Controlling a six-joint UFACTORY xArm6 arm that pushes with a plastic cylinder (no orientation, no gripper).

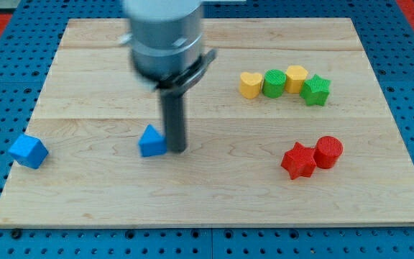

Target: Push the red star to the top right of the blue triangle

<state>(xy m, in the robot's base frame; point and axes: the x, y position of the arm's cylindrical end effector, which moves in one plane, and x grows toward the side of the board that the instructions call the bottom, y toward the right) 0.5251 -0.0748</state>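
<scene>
The red star (297, 160) lies at the view's lower right, touching a red cylinder (328, 152) on its right. The blue triangle (152, 141) lies left of the board's middle. My tip (176, 150) stands right against the blue triangle's right side, far to the left of the red star. The arm's grey body (164, 36) hangs over the board's top middle.
A blue cube (28, 151) sits at the board's left edge. A row of a yellow heart (250, 84), a green cylinder (274, 83), a yellow block (296, 77) and a green star (315, 90) lies at the upper right. The wooden board (214, 208) rests on blue pegboard.
</scene>
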